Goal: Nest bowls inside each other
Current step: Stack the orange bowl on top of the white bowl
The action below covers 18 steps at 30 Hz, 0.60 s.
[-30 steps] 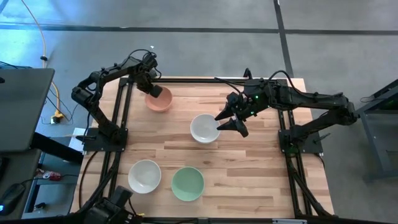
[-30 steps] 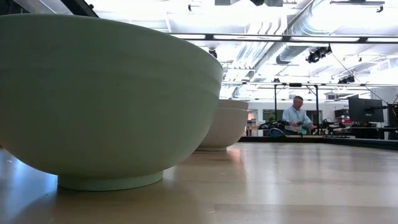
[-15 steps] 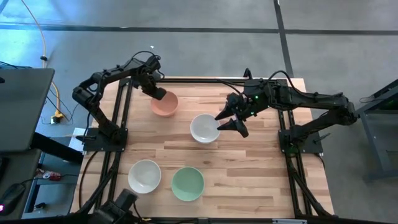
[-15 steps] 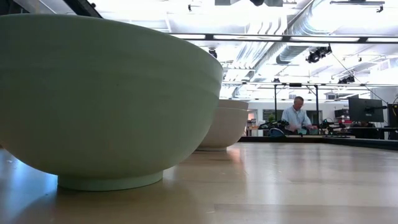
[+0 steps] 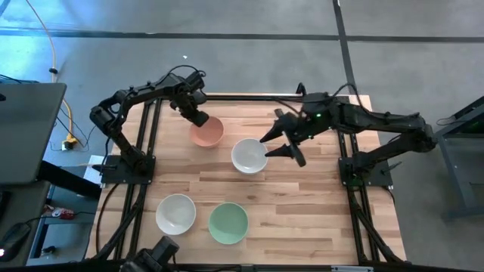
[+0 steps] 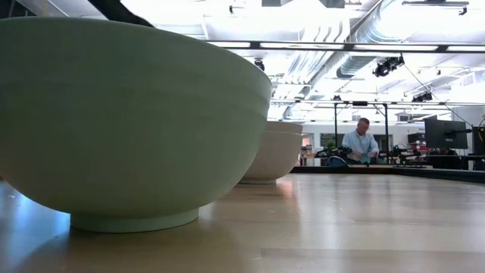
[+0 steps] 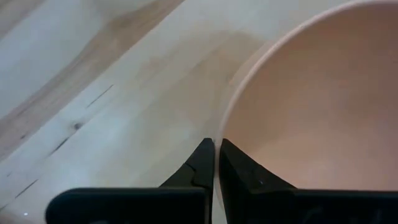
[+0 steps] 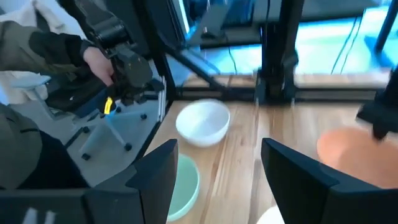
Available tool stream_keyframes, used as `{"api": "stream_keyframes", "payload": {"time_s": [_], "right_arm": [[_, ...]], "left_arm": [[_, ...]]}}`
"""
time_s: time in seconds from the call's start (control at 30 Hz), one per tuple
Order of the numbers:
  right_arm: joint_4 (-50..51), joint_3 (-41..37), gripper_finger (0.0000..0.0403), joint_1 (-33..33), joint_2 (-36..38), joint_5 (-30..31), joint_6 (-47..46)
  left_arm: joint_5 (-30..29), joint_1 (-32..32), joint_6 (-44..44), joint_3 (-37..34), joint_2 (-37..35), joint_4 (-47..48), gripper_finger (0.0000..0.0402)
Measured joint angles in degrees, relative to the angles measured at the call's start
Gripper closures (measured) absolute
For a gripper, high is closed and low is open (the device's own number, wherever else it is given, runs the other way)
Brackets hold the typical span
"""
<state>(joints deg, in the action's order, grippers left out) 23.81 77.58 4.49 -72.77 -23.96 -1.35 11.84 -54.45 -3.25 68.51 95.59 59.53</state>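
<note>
Dragged nearer the centre white bowl [image 5: 249,156], the salmon bowl [image 5: 206,132] sits a short gap away from it in the high view, right gripper [image 5: 281,144] spread beside; left wrist shows left gripper [image 7: 215,163] pinching its rim, which might slip
</note>
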Motion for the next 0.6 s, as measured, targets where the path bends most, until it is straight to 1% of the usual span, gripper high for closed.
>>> {"api": "stream_keyframes", "payload": {"time_s": [0.2,0.33,0.43,0.6], "right_arm": [[0.13,0.0,0.0179,0.02,6.16,1.8,1.62],[2.6,0.0,0.0179,0.02,10.74,5.4,1.65],[5.3,0.0,0.0179,0.0,13.51,8.6,1.67],[9.69,0.0,0.0179,-0.02,16.96,12.09,1.9]], "left_arm": [[0.11,1.62,0.45,6.09,-0.02,4.14,0.0401],[1.03,3.37,-0.27,10.61,-0.02,5.6,0.0401],[3.16,5.61,-1.99,13.63,-0.02,5.33,0.0401],[3.06,11.03,-5.06,17.12,-0.04,3.66,0.0401]]}}
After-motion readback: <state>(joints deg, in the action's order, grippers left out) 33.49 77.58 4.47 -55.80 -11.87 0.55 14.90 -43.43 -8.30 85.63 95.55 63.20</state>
